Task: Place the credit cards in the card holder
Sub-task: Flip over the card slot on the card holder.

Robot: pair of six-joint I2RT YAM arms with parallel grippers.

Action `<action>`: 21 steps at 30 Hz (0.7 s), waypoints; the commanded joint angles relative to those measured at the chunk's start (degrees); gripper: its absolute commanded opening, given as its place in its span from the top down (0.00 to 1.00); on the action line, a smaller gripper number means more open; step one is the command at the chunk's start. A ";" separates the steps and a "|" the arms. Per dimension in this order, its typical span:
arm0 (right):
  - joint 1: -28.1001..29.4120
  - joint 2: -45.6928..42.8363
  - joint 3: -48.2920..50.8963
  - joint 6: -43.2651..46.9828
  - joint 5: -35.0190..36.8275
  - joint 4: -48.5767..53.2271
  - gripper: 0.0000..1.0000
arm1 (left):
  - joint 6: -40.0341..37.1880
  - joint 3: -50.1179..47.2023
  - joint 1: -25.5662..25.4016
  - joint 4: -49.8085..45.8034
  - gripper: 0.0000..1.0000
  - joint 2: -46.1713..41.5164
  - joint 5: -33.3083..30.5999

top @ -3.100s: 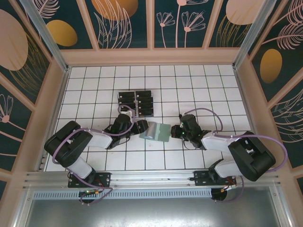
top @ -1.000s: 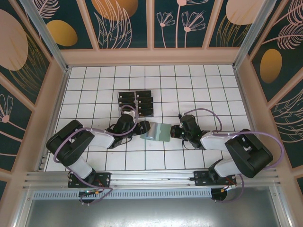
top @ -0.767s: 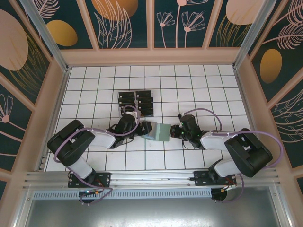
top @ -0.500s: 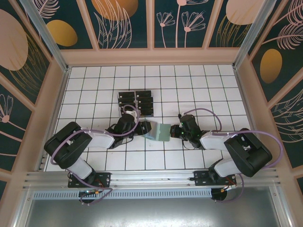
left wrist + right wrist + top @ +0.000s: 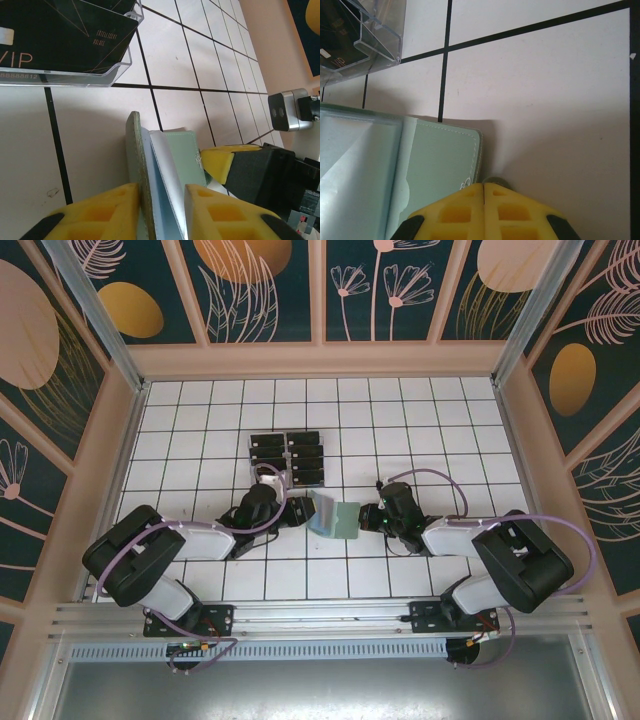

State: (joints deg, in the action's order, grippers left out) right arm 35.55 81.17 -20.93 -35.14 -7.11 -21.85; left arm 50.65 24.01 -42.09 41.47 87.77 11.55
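Observation:
The grey-green card holder lies open mid-floor between my two grippers. Its left cover stands upright, with a pale inner leaf beside it. My left gripper has its yellow pads on either side of that cover and leaf, closed in on them. My right gripper is shut at the right cover's corner; a small green bit pokes out past its tips. Several black credit cards sit in a clear rack just behind the holder, also near the left wrist.
The clear plastic rack stands a short way beyond the left fingers, and its corner shows at the right wrist's upper left. White tiled floor stretches to the pink walls on three sides.
The left gripper has narrowed round the holder's left cover, and that cover has risen from flat to upright. The holder now looks narrower from above. The right gripper has stayed put.

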 commanded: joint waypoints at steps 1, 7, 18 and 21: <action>-0.22 1.09 0.71 -0.37 0.18 2.51 1.00 | 0.69 -0.85 -0.35 3.87 0.73 -0.29 0.35; -0.22 1.39 0.80 -0.39 0.13 2.18 1.00 | 0.67 -0.89 -0.32 4.35 0.89 -0.56 0.41; -0.22 3.69 -0.49 0.00 -1.76 1.38 1.00 | 1.07 0.83 -0.35 5.91 1.00 0.45 2.55; -0.29 4.46 -0.86 0.15 -2.07 1.19 1.00 | 0.79 2.12 -1.18 5.87 1.00 0.26 3.06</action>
State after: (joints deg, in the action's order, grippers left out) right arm 35.55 83.53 -21.76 -35.11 -8.27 -24.08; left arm 51.51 23.99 -42.26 44.69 87.79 12.99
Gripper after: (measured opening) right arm 0.044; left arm 0.056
